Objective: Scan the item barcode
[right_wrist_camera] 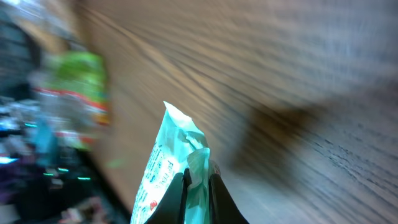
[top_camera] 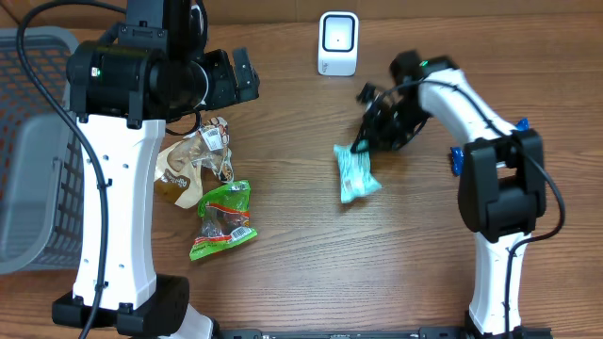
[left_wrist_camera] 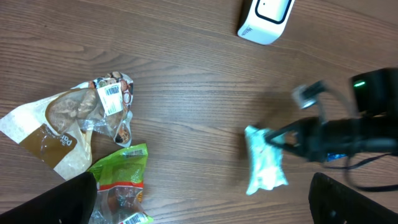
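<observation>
The item, a teal plastic packet [top_camera: 357, 175], is held just above the wooden table at centre right; it also shows as the teal packet [left_wrist_camera: 264, 159] in the left wrist view. My right gripper [top_camera: 364, 141] is shut on the packet's upper edge, and the right wrist view shows the film [right_wrist_camera: 171, 160] pinched between the two dark fingers of that gripper [right_wrist_camera: 198, 186]. The white barcode scanner [top_camera: 337, 43] stands at the back centre, apart from the packet. My left gripper [top_camera: 247, 80] hovers open over the left side, its fingers [left_wrist_camera: 59, 199] wide and nothing between them.
A brown snack bag [top_camera: 184, 166] with a barcode label and a green snack bag [top_camera: 224, 218] lie left of centre. A grey mesh basket [top_camera: 28, 141] stands at the far left edge. The scanner [left_wrist_camera: 264, 18] faces up.
</observation>
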You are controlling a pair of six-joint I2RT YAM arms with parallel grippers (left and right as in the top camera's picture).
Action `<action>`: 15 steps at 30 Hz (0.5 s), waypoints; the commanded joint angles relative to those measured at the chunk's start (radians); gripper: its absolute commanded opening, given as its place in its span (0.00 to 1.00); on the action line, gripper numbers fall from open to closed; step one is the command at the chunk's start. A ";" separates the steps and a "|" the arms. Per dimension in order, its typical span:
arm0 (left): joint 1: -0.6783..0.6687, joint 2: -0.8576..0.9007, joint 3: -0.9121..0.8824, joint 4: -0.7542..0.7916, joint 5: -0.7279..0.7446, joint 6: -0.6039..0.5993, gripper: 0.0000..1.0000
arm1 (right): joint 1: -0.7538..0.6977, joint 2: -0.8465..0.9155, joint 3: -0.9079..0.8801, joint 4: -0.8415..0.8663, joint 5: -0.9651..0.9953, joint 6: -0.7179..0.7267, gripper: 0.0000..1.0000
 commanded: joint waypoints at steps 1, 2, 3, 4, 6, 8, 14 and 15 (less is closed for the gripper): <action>-0.002 0.004 0.007 0.002 -0.006 -0.002 1.00 | -0.044 -0.052 0.097 -0.034 -0.261 0.031 0.04; -0.002 0.004 0.007 0.002 -0.006 -0.002 1.00 | -0.054 -0.062 0.106 -0.035 -0.289 0.055 0.04; -0.002 0.004 0.007 0.002 -0.006 -0.002 1.00 | -0.069 -0.077 0.114 -0.033 -0.323 0.097 0.04; -0.002 0.004 0.007 0.002 -0.006 -0.002 1.00 | -0.076 -0.084 0.117 -0.033 -0.335 0.107 0.04; -0.002 0.004 0.007 0.002 -0.006 -0.002 1.00 | -0.093 -0.105 0.122 -0.034 -0.375 0.124 0.04; -0.002 0.004 0.007 0.002 -0.006 -0.002 1.00 | -0.107 -0.127 0.122 -0.035 -0.407 0.129 0.04; -0.002 0.004 0.007 0.002 -0.006 -0.002 1.00 | -0.136 -0.196 0.122 -0.001 -0.438 0.202 0.04; -0.002 0.004 0.007 0.002 -0.006 -0.002 1.00 | -0.145 -0.242 0.122 0.025 -0.436 0.208 0.04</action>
